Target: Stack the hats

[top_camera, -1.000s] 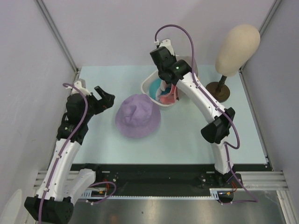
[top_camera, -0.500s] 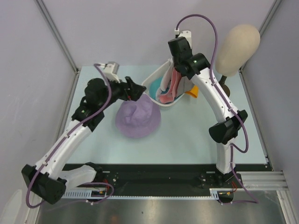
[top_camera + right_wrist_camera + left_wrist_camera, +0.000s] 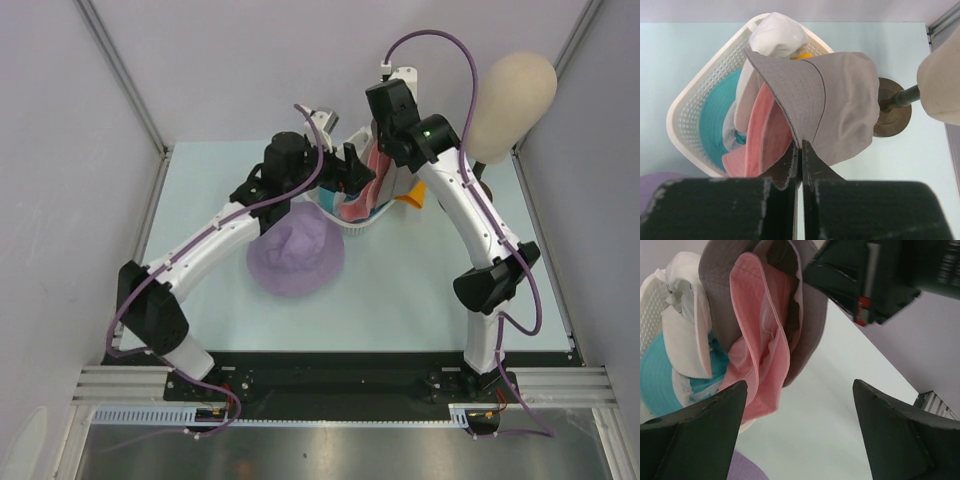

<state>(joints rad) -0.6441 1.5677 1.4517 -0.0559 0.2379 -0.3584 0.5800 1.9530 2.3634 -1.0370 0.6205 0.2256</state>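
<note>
My right gripper is shut on the brim of a grey fabric hat, held up over the white basket. The pink hat hangs against it, partly draped over the basket rim. The teal hat lies in the basket, and a bit of the orange hat shows beside the grey hat. The lavender hat lies crown up on the table. My left gripper is open and empty, just beside the hanging pink hat and above the lavender one. In the top view the left gripper is over the basket's middle.
A white cap sits at the basket's far end. The beige mannequin head stands on a dark round stand at the back right. Both arms crowd the basket, with grey walls all round.
The left arm has swung from the table's left side across to the basket, over the lavender hat. The right gripper has lifted the grey and pink hats higher out of the basket.
</note>
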